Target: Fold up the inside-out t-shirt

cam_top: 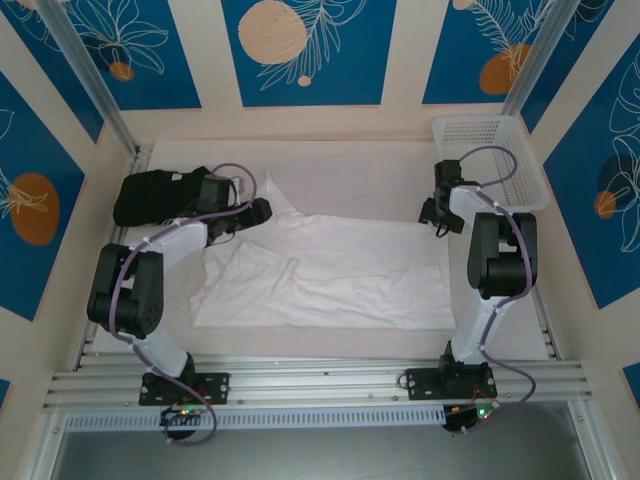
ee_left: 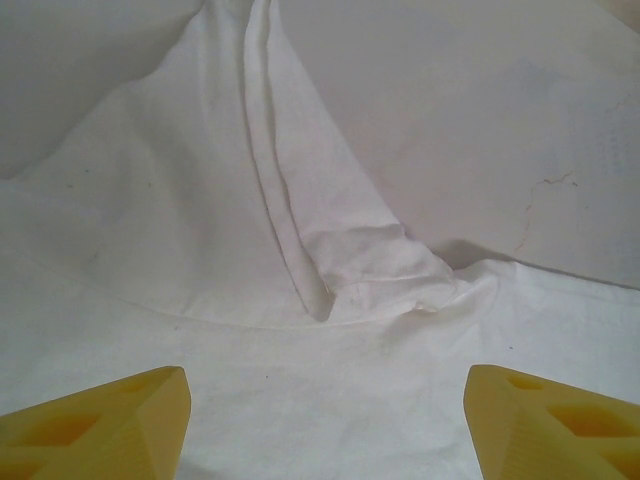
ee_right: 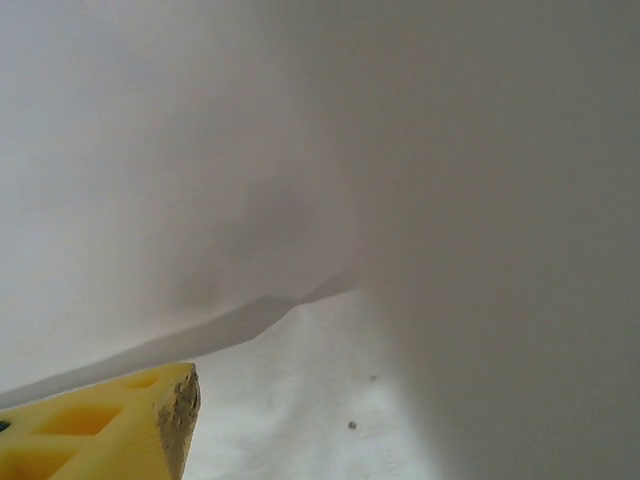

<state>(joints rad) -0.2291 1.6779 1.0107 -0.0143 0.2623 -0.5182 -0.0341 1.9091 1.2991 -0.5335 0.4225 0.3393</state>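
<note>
The inside-out t-shirt [cam_top: 330, 270] lies spread out and wrinkled across the middle of the table. My left gripper [cam_top: 258, 212] hovers at its far left corner. In the left wrist view the gripper [ee_left: 328, 420] is open, its yellow fingers [ee_left: 120, 425] wide apart above the white fabric [ee_left: 200, 250], with a bunched fold [ee_left: 390, 270] just ahead. My right gripper [cam_top: 432, 215] is at the shirt's far right corner. One yellow finger [ee_right: 120, 430] shows above the cloth [ee_right: 300, 400] in the right wrist view. A blurred fold [ee_right: 520, 250] close to the lens hides the other finger.
A black folded garment [cam_top: 150, 195] lies at the far left, behind the left arm. A white mesh basket [cam_top: 490, 160] stands at the far right corner. Bare table [cam_top: 360, 170] shows beyond the shirt.
</note>
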